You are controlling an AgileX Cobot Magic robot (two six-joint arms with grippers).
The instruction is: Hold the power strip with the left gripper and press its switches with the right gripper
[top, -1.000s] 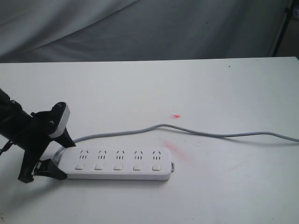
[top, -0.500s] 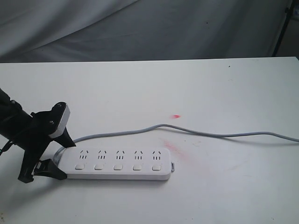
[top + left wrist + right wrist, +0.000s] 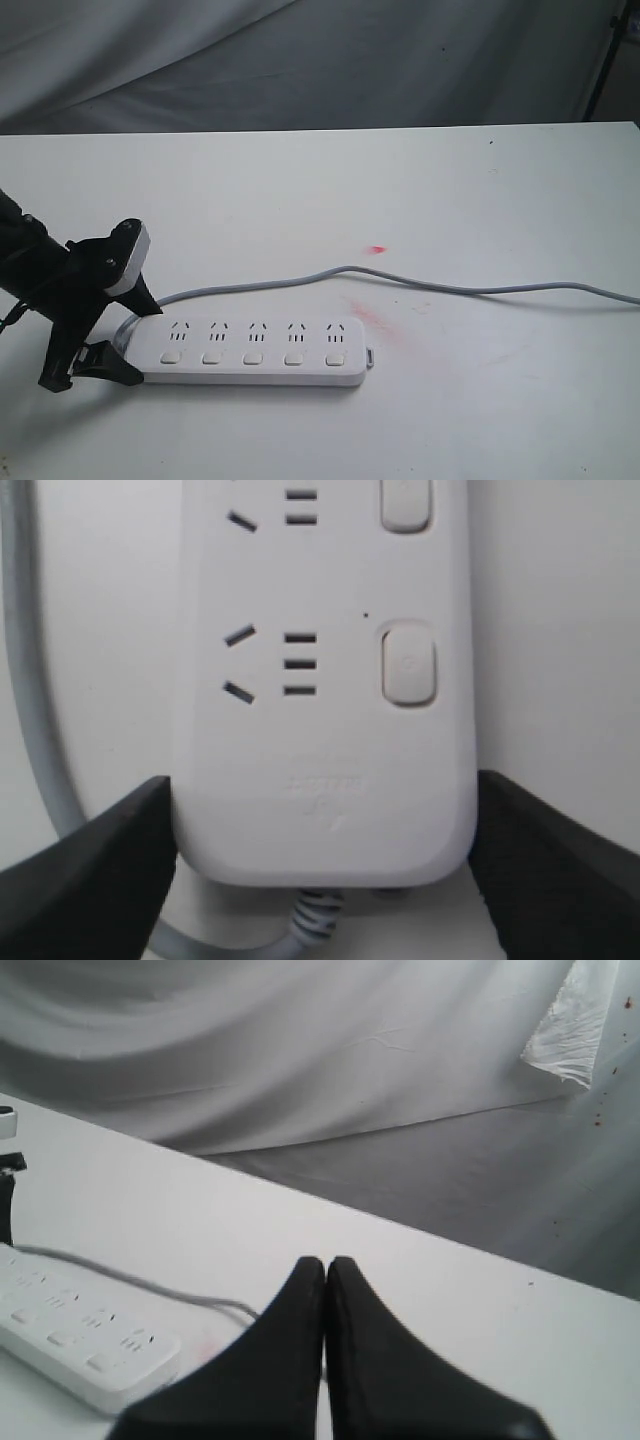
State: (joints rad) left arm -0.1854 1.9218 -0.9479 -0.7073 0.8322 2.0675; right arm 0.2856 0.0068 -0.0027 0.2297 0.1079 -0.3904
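Note:
The white power strip (image 3: 250, 352) lies flat near the table's front left, its row of switches (image 3: 252, 357) along the near side. My left gripper (image 3: 140, 342) straddles the strip's cord end, one black finger against each long side. In the left wrist view the power strip (image 3: 320, 730) fills the gap between the fingers (image 3: 110, 860), and my left gripper (image 3: 325, 788) is part open around it beside the nearest switch (image 3: 409, 664). My right gripper (image 3: 326, 1265) is shut and empty, high above the table, away from the power strip (image 3: 80, 1335). It is out of the exterior view.
The thin grey cord (image 3: 450, 285) loops from the strip's left end and runs off to the right table edge. Two red smudges (image 3: 375, 249) (image 3: 368, 315) mark the white table (image 3: 480, 200). Grey cloth hangs behind, and a black stand (image 3: 605, 60) rises at the back right.

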